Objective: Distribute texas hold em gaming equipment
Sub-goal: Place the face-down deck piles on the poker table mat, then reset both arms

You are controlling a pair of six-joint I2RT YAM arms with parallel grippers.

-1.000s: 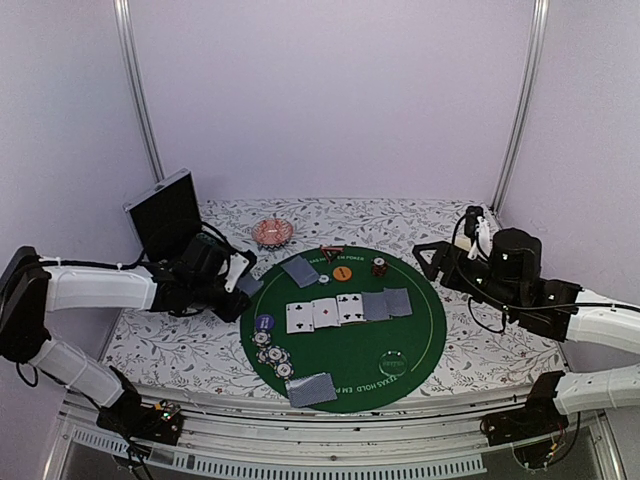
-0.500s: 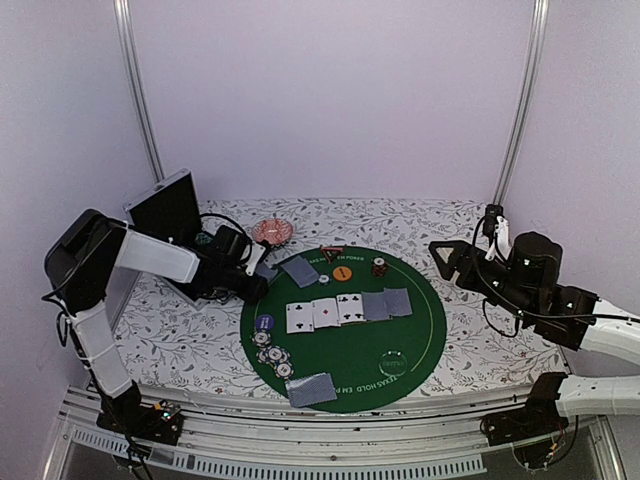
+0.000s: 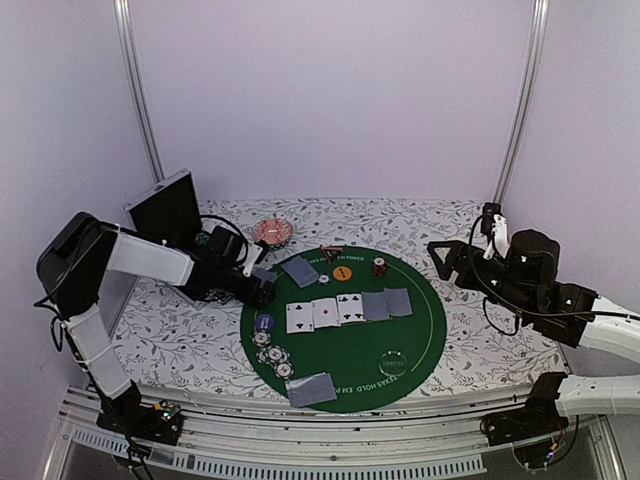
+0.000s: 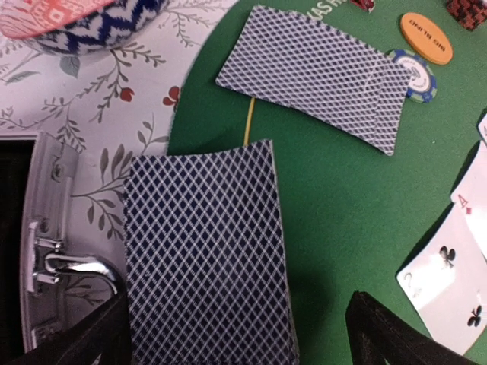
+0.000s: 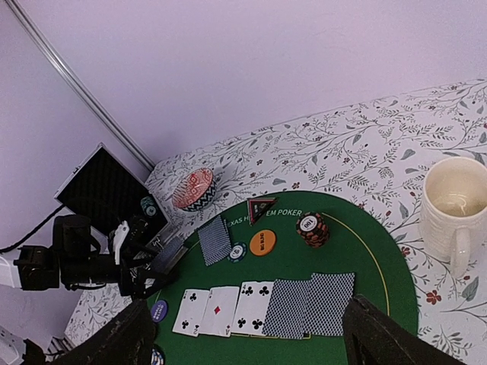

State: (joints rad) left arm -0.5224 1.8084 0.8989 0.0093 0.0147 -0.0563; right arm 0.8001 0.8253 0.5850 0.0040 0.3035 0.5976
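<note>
Left tool (image 4: 236, 338): jaws wide, one finger on either side of a face-down card (image 4: 205, 251), and nothing pinched that I can see.
Card: lattice back up and flat. It straddles the left edge of the green mat (image 4: 342, 205), with its left strip on the flowered table (image 4: 99, 122) and the rest on felt.
Just beyond: a fanned pair of face-down cards (image 4: 316, 76) lies near the mat's far-left edge. A blue-and-white chip (image 4: 417, 74) is at the pair's right corner, with an orange button (image 4: 426, 38) past it.
Off the mat: the pink dish (image 4: 76, 19) sits towards the table's far edge. A metal latch (image 4: 53, 258) is close on my left.
To my right: face-up cards (image 4: 453, 274) of the middle row, apart from my card.
Right tool (image 5: 251, 334): also wide and empty, held high over the table's right side, with the cream mug (image 5: 454, 209) near.
Step, as I judge it: I am dealing the left seat's hand. This card looks set down, and a second is probably due.
Doing it well: I would rise straight up before swinging away, so neither finger drags the card. My left finger stands very close to its edge, so I want no sideways motion while low. I would lay the next card overlapping this one and further onto the felt.
Risk: a sideways pull could slide the card off the mat or into the fanned pair.
</note>
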